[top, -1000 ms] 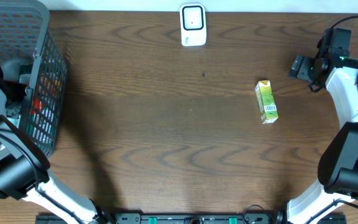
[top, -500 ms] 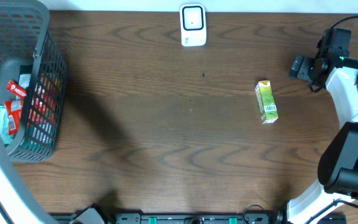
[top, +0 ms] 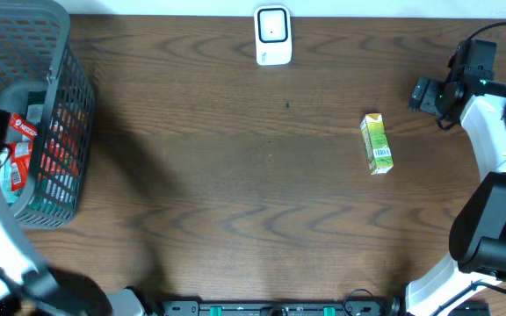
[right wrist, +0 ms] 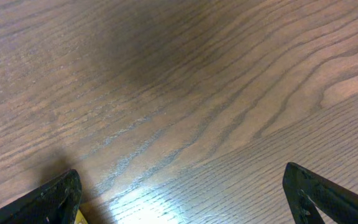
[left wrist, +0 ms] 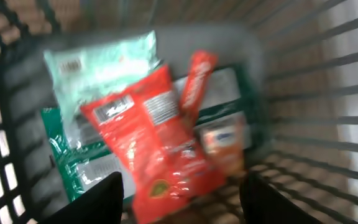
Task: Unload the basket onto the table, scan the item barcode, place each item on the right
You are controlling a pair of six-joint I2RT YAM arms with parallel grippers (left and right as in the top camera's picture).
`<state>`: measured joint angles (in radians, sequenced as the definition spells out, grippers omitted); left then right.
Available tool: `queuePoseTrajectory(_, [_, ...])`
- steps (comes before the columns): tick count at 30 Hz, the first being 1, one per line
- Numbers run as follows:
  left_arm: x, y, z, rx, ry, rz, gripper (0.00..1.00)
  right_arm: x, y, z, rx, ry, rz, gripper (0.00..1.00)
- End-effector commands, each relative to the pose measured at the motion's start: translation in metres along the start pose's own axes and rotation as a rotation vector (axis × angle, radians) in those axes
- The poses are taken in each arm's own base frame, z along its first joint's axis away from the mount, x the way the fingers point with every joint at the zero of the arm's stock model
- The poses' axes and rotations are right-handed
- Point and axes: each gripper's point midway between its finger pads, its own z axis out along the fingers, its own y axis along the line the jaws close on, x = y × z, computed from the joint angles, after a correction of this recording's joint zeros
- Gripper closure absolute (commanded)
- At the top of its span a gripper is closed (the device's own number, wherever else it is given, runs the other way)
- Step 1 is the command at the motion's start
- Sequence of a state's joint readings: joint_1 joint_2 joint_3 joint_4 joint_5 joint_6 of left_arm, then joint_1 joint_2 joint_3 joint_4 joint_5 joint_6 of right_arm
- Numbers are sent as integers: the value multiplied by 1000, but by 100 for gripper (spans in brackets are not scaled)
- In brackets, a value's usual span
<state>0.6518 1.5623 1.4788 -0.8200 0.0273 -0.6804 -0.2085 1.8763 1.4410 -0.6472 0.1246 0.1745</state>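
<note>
Dark brown wood-grain table (top: 235, 184), lit from above. At its left end stands a grey plastic mesh basket (top: 73, 96) with snack packets inside. A small white barcode scanner (top: 272, 35) stands at the middle of the far edge. The small green and yellow drink carton (top: 376, 144) lies flat on the right half of the table, its long side running roughly from far to near and its barcode panel facing up at the near end. It is well apart from the scanner and near the right arm, but nothing touches it. The left gripper (left wrist: 182, 202) hangs over the inside of the basket. The view is blurred, yet the two dark fingers (left wrist: 107, 199) show clearly apart, about half spread, with nothing clamped between them. Below them in the basket lies a crinkled red foil snack packet (left wrist: 160, 149), partly on top of a pale green packet (left wrist: 98, 62). The right gripper (right wrist: 185, 199) is by the far right edge, jaws spread wide over bare wood, holding and touching nothing.
</note>
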Motion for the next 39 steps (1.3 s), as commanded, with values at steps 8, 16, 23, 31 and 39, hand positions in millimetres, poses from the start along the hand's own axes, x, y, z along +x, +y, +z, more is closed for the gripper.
queuePoseTrajectory(8, [53,38,96,-200,282,-3,32,-13,0,-12,1,-41,5,1])
queuePoseTrajectory(16, [71,56,133,-278,348,1,31,-13,0,-12,1,-41,5,1])
queuePoseTrajectory(23, [82,65,154,-298,371,13,47,-13,-1,-12,1,-41,5,1])
queuePoseTrajectory(31, [79,63,152,-289,360,13,87,-13,0,-12,1,-41,5,1])
queuePoseTrajectory(39, [45,35,116,-177,231,11,93,-13,0,-12,1,-41,5,1])
